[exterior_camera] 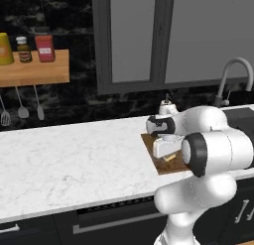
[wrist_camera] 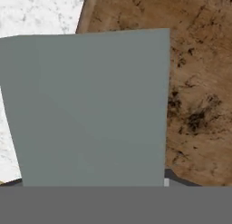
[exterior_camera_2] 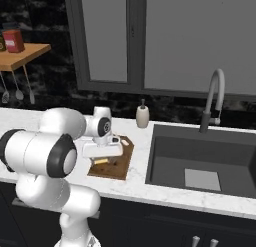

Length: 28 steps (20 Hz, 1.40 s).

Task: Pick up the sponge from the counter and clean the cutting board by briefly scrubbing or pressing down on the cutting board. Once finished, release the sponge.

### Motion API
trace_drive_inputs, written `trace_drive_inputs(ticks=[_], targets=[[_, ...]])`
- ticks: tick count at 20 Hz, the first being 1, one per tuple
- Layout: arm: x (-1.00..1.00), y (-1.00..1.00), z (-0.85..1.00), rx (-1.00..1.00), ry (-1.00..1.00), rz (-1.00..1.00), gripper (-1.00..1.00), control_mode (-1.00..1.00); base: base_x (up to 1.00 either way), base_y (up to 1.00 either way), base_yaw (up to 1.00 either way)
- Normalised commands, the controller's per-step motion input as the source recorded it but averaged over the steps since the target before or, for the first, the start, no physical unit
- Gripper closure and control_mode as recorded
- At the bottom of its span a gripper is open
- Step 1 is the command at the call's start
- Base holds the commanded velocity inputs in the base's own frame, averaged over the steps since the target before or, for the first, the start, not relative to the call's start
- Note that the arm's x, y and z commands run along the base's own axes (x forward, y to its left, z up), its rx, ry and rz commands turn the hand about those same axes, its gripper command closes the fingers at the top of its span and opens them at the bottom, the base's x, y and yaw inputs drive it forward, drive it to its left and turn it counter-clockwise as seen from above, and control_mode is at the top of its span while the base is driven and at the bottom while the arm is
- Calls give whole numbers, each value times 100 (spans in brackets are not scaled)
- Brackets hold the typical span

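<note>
The dark-brown cutting board (exterior_camera: 150, 143) (exterior_camera_2: 123, 161) (wrist_camera: 199, 82) lies on the white marble counter (exterior_camera: 74, 159) (wrist_camera: 45, 14), just left of the sink. My gripper (exterior_camera: 166, 153) (exterior_camera_2: 102, 157) (wrist_camera: 93, 182) points down onto the board's near-left part, shut on the sponge. In the base views a strip of the sponge's (exterior_camera: 170, 157) (exterior_camera_2: 101, 161) yellow foam peeks out under the hand, resting on the board. Very close in the hand view, the sponge's (wrist_camera: 90, 105) grey top hides most of both fingers.
A soap dispenser (exterior_camera: 167, 107) (exterior_camera_2: 142, 116) stands behind the board against the dark wall. The sink (exterior_camera_2: 200, 161) and its faucet (exterior_camera_2: 212, 101) (exterior_camera: 233, 80) lie to the right. A wooden shelf (exterior_camera: 34, 68) with jars hangs far left over utensils (exterior_camera: 22, 110).
</note>
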Motion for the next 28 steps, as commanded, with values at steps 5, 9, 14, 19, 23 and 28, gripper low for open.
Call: trace_drive_inputs(ticks=[5,9,14,19,23,28], targets=[[-20,61,44,1,-10,0,100,-100,0,0,0],[-12,77,17,1,-1,0,100,-100,0,0,0],[-6,85,-1,1,-1,0,100,-100,0,0,0],[0,86,-11,0,-3,0,-100,-100,0,0,0],[0,23,23,0,-9,0,-100,-100,0,0,0],[0,0,87,0,-15,0,-100,-100,0,0,0]])
